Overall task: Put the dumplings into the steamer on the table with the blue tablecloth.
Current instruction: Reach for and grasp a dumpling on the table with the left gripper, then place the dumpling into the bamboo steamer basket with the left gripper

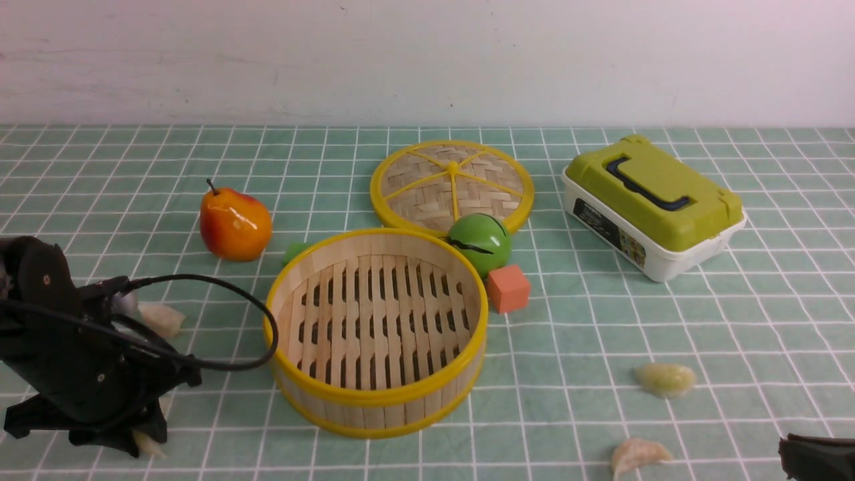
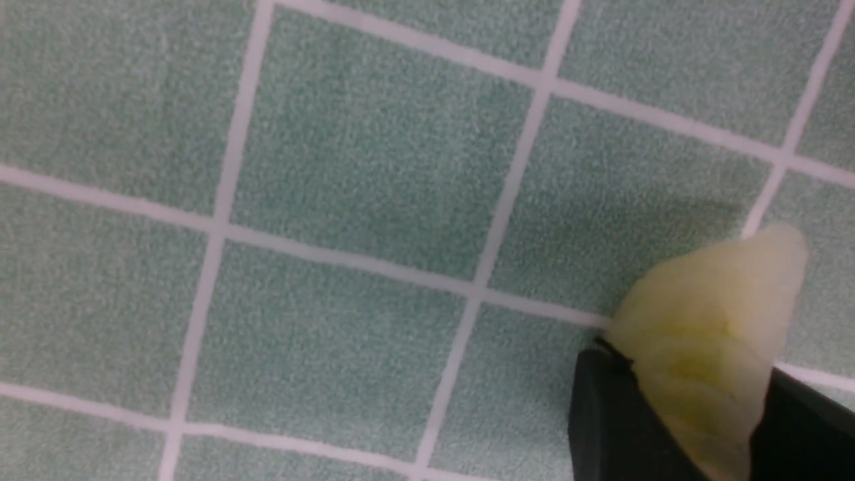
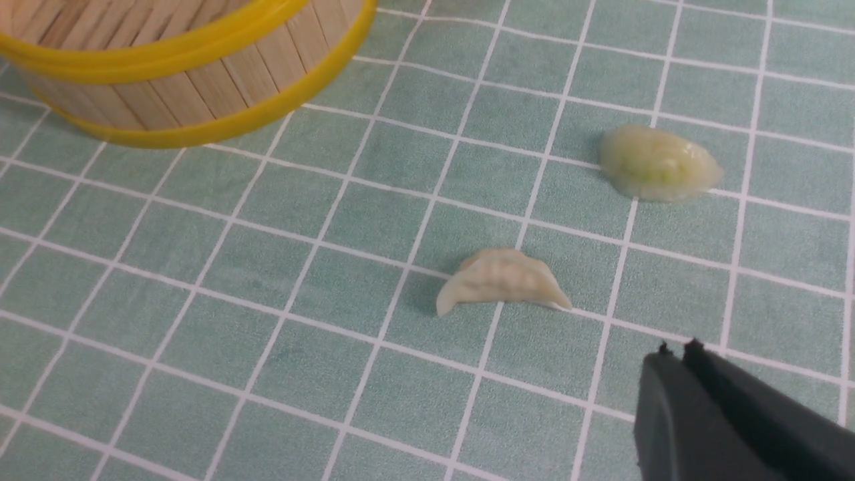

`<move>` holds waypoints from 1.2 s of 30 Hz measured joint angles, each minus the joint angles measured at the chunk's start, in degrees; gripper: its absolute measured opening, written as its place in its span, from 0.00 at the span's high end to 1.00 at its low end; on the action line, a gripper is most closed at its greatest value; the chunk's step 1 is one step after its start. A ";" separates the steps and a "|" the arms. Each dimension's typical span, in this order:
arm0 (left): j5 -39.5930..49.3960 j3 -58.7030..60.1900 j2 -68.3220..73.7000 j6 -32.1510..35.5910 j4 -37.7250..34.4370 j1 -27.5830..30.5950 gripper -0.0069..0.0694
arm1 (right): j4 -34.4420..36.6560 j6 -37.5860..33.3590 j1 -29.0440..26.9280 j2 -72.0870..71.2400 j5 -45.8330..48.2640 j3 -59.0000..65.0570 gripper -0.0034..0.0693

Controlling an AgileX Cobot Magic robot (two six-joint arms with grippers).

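The steamer [image 1: 374,398] stood empty. The left gripper [image 1: 143,442] pinched one dumpling [image 2: 708,321] just above the blue tablecloth [image 1: 601,321]; three other dumplings [image 1: 664,379] lay loose, two near the right gripper [image 3: 679,347], closed and empty.

The left arm [image 1: 67,347] is hunching low at eight o'clock, its left gripper [image 2: 691,374] pointing downward and pinching a dumpling [image 2: 725,287] between both fingers. The right gripper [image 3: 678,351] is hovering low at five o'clock — jaws pressed together.
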 joint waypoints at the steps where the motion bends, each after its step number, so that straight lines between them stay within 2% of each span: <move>1: 1.10 -0.99 0.00 0.00 -0.06 0.00 0.67 | 0.00 0.00 0.00 0.00 -0.06 0.00 0.93; 5: 6.66 -7.60 -1.55 0.93 -2.47 -1.36 0.67 | 0.00 0.00 0.00 0.00 -0.33 0.00 0.92; 8: 11.30 -17.05 -3.22 2.91 -5.75 -6.40 0.67 | 0.00 0.00 0.00 0.00 -0.72 0.00 0.92; 12: 12.73 -28.35 -1.34 3.42 -5.33 -14.08 0.67 | 0.00 0.00 0.00 0.00 -1.12 0.00 0.92; 15: 13.39 -36.12 4.74 0.46 -0.23 -18.93 0.67 | 0.00 0.00 0.00 0.00 -1.12 0.00 0.92; 17: 13.54 -37.84 7.17 -0.91 2.13 -19.94 0.67 | 0.00 0.00 0.00 0.00 -1.12 0.00 0.92; 18: 13.80 -40.33 11.79 -3.41 6.33 -21.35 0.67 | 0.00 0.00 0.00 0.00 -1.12 0.00 0.91; 20: 14.06 -41.82 14.29 -5.69 8.92 -22.00 0.67 | 0.00 0.00 0.00 0.00 -1.12 0.00 0.91; 21: 14.83 -43.50 17.91 -9.12 10.98 -22.56 0.67 | 0.00 0.00 0.00 0.00 -1.12 0.00 0.91; 26: 17.21 -47.62 24.41 -16.28 13.08 -22.94 0.67 | 0.00 0.00 0.00 0.00 -1.06 0.00 0.90; 28: 17.96 -48.02 25.04 -17.24 13.03 -22.94 0.64 | 0.00 0.00 0.00 0.00 -1.01 0.00 0.90; 32: 19.84 -48.22 25.22 -17.90 12.44 -22.94 0.45 | 0.00 0.00 0.00 0.00 -0.96 0.00 0.89; 36: 23.28 -49.41 23.08 -15.19 13.61 -22.88 0.35 | 0.00 0.00 0.00 0.00 -0.96 0.00 0.89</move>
